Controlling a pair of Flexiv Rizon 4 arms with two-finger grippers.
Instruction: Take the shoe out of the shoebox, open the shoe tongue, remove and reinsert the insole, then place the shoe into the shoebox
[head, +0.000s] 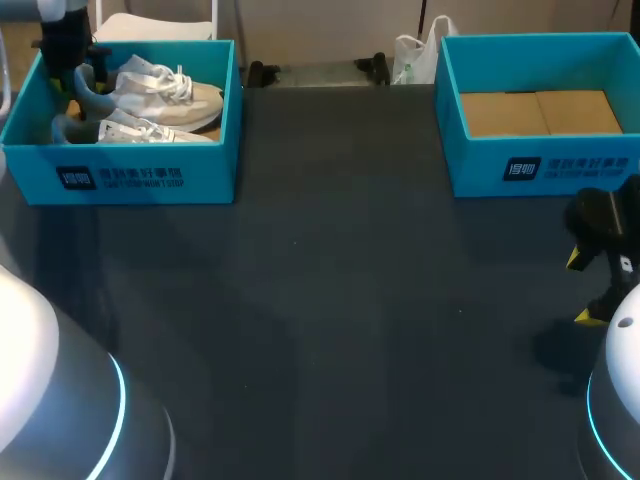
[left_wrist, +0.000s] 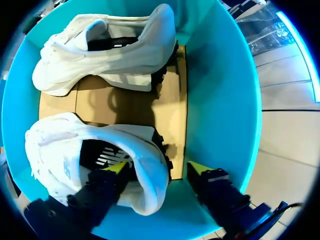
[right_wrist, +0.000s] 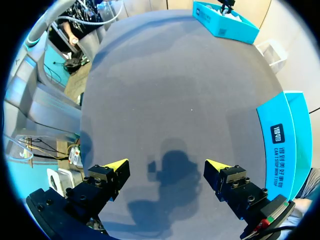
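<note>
Left jaws stand open astride the heel of the far shoe (left_wrist: 95, 150) in the shoebox (left_wrist: 225, 100), one finger (left_wrist: 116, 167) inside, not yet pinching; right jaws hang wide open, empty, over the worktop (right_wrist: 175, 100). Shoe looks light, soft-sided but firm at the heel, so that collar seems the place to grip

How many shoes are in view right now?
2. Both lie in the left shoebox: the far shoe with its heel between the left gripper's open fingers, the near shoe beside it. The right shoebox holds none.
</note>
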